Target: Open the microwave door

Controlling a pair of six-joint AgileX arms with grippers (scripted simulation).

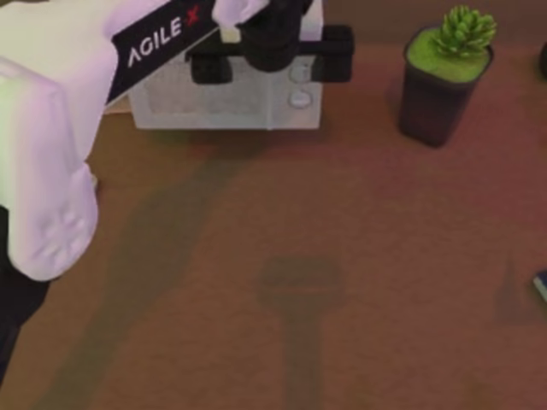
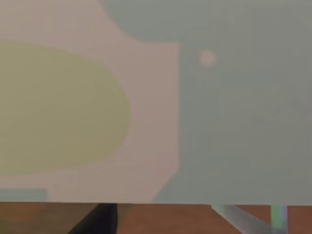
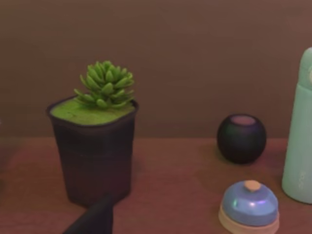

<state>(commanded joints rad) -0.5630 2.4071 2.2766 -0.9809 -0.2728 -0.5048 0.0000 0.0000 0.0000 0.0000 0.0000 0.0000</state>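
The white microwave (image 1: 226, 111) stands at the table's far edge, left of centre. Its door (image 1: 201, 96), with the speckled grey mesh window, lies flat against the front, beside two round knobs (image 1: 299, 85). My left arm reaches over it from the left. My left gripper (image 1: 269, 58) hovers open above the microwave's front top edge, its black fingers (image 1: 205, 65) spread wide over door and knob panel. The left wrist view is filled by pale close-up surfaces, with the left gripper (image 2: 170, 222) low over brown table. My right gripper (image 3: 92, 222) is parked, out of the top view.
A dark pot with a green succulent (image 1: 444, 81) stands right of the microwave. The right wrist view shows that pot (image 3: 92, 151), a black round ball (image 3: 242, 138), a blue bell (image 3: 249, 204) and a mint bottle (image 3: 300, 131). A blue object (image 1: 541, 286) sits at the right edge.
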